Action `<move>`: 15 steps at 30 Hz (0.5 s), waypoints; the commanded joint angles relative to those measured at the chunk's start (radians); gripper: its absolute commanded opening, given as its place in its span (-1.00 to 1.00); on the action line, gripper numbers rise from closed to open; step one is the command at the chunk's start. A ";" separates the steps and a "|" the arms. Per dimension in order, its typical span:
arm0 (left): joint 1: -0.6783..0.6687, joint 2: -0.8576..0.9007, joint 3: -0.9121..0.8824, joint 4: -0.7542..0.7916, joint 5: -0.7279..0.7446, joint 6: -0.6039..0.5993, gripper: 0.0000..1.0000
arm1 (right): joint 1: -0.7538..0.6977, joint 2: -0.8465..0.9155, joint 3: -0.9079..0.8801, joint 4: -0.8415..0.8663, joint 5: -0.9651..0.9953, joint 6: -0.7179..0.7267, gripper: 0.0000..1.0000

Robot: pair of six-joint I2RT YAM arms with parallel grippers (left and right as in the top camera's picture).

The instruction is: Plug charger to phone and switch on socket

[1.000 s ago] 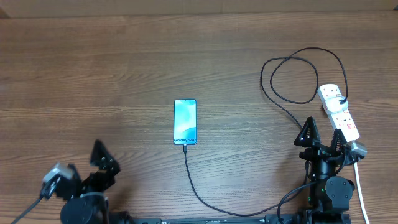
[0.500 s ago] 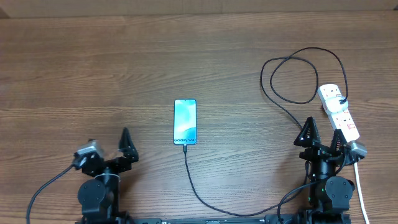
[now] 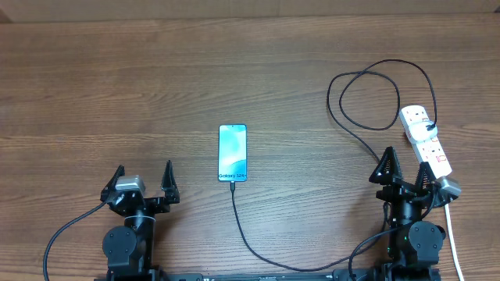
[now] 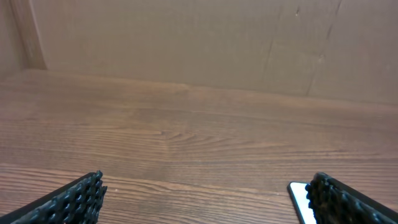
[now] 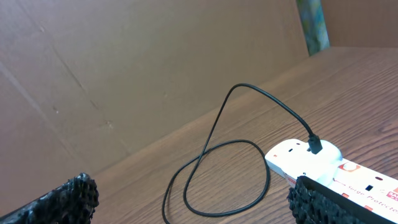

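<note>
The phone (image 3: 232, 152) lies mid-tabletop (image 3: 117, 78), the charger (image 3: 233, 201) tip meeting its near end. The charger's plug sits in the socket (image 3: 426, 140) by the right edge. The left end effector (image 3: 144, 172) and right end effector (image 3: 408, 160) stand open, holding nothing, near the front edge.

Open table (image 3: 117, 94) left of and beyond phone (image 3: 232, 152). Right side cramped: charger (image 3: 233, 201) loops beside socket (image 3: 426, 140) (cable also trails from phone to near edge).
</note>
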 commanded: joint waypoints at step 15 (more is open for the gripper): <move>-0.033 -0.012 -0.009 0.006 0.015 0.072 0.99 | -0.003 -0.012 -0.011 0.006 0.010 0.004 1.00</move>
